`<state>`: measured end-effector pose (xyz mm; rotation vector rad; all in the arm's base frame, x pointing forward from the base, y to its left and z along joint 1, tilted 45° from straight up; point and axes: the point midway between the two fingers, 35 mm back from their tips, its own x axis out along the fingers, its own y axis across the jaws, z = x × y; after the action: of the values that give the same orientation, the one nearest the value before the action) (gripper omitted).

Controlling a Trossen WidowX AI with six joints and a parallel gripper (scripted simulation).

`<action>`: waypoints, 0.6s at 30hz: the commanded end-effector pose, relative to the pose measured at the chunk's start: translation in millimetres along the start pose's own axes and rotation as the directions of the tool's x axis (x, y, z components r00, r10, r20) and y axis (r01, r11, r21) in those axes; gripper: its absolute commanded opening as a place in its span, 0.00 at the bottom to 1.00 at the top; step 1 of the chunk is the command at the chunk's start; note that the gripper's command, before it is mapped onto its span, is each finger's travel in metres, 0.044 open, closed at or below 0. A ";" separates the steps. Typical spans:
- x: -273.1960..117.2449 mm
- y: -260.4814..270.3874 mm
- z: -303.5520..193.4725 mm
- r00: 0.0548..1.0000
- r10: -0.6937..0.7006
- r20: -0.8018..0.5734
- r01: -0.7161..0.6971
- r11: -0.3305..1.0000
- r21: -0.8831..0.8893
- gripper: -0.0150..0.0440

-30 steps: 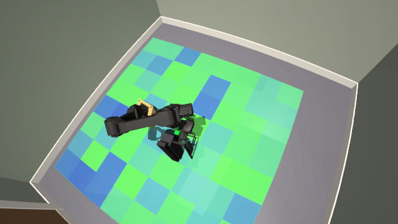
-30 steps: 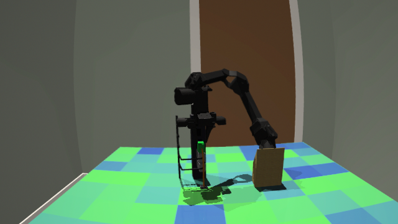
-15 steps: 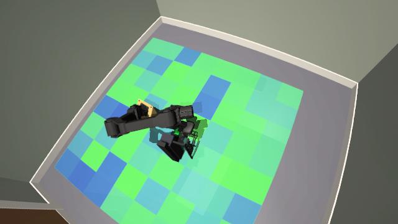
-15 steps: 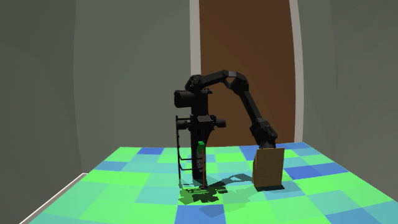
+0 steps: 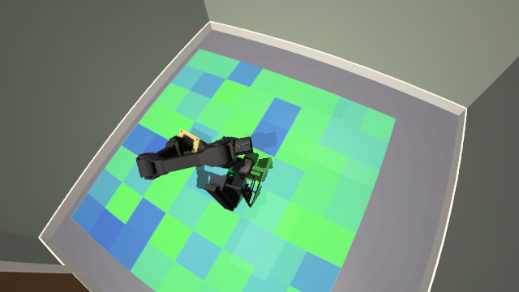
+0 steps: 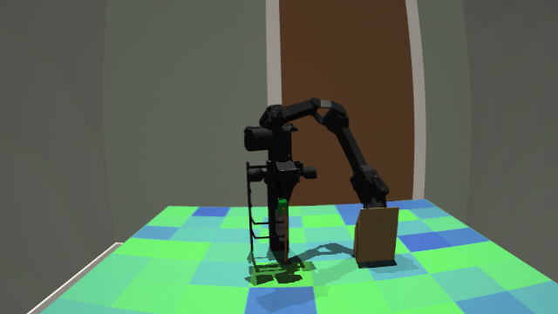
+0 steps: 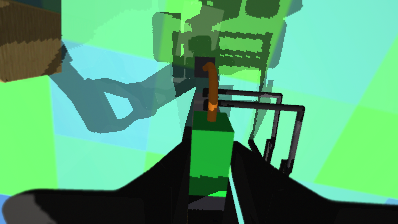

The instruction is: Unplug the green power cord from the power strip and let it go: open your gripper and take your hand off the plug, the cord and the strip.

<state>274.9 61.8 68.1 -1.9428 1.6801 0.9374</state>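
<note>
The green plug (image 5: pixel 230 173) (image 6: pixel 282 206) (image 7: pixel 212 155) sits between the two black fingers of my gripper (image 6: pixel 282 197) (image 7: pixel 210 146), which is shut on it. Its orange cord (image 6: pixel 286 237) (image 7: pixel 213 90) runs down from the plug to a small dark square near the table. A tall dark upright body (image 5: pixel 222 194) (image 6: pixel 278 242), apparently the power strip or its mount, stands right beside the plug. The fingers and plug hide the socket side, so I cannot tell whether the prongs are seated.
A black wire frame (image 5: pixel 252 190) (image 6: pixel 250 205) (image 7: pixel 295 135) stands close beside the plug and upright body. A wooden block (image 6: pixel 376 235) (image 7: pixel 32 47) stands at the arm's base. The table top is patterned in green and blue squares.
</note>
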 end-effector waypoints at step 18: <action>-2.3 -1.9 34.9 1.000 -0.001 0.005 0.001 1.000 -0.004 0.25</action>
<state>275.5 63.6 61.2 -1.9665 1.7167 0.8765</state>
